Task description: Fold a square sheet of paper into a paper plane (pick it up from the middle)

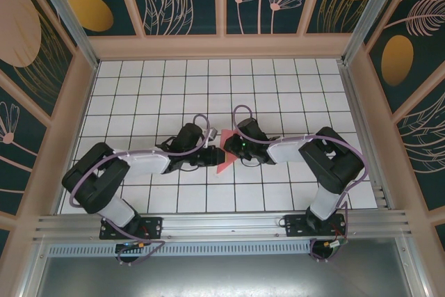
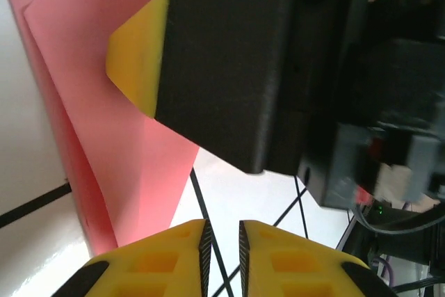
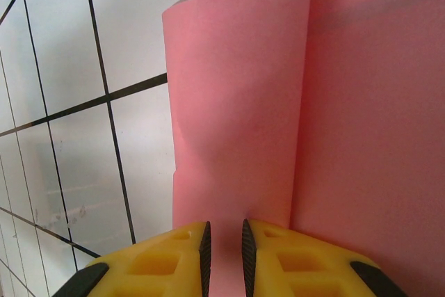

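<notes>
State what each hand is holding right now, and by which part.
The right hand pinches nothing; its slightly parted fingertips are at the folded pink paper. The left hand is nearly shut beside the paper's corner; it grips nothing.

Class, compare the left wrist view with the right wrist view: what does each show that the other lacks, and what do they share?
Left wrist view alone: the right gripper, black with a yellow tip, lying against the pink paper, plus the left gripper, its yellow fingertips nearly together with nothing seen between them. Right wrist view alone: a rolled fold edge in the paper and the right gripper's own yellow fingertips at the paper's lower edge. Both: the pink paper on the white gridded table.
</notes>
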Motion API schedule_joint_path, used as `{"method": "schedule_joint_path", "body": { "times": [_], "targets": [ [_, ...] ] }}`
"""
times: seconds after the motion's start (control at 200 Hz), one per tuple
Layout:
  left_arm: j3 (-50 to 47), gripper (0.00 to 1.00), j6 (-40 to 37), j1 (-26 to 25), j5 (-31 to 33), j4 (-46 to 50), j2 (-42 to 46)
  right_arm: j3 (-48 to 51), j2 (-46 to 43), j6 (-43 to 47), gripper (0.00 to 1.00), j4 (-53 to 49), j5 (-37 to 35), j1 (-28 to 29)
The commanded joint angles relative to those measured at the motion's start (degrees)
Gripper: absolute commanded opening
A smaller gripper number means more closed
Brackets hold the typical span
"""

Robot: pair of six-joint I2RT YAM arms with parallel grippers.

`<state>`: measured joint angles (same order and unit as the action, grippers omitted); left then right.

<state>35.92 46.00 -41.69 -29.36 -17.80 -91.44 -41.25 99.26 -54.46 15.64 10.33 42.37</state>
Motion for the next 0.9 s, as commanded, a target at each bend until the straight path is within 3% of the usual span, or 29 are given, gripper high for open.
{"method": "schedule_joint_path", "body": {
  "times": [0.0,0.35,0.5,0.736,0.826,0.896],
  "targets": [
    [1.58,0.21,1.30,-0.19,-1.11,-3.00,-3.08,1.71,3.61,-0.45,0.24,-5.62,-1.54,0.75],
    [-0.14,0.18,-4.38,-0.18,8.71,7.22,-8.99,0.85,3.03,0.21,0.24,-6.13,-1.32,0.57],
    [-3.90,0.16,-5.38,-0.16,8.01,5.95,-9.56,-0.45,2.41,1.31,0.25,-6.27,-0.82,0.10],
    [-5.30,0.05,-7.46,-0.23,8.95,7.20,-9.20,-3.47,-4.78,4.80,0.26,-6.54,-0.17,-2.25],
    [-5.17,0.01,-7.81,-0.17,9.04,7.32,-9.37,-3.73,-7.62,6.72,0.21,-5.08,1.27,-2.59],
    [-4.90,0.00,-7.94,-0.17,8.89,7.26,-9.63,-3.36,-8.60,7.51,0.12,-3.28,3.28,-2.32]
  ]
}}
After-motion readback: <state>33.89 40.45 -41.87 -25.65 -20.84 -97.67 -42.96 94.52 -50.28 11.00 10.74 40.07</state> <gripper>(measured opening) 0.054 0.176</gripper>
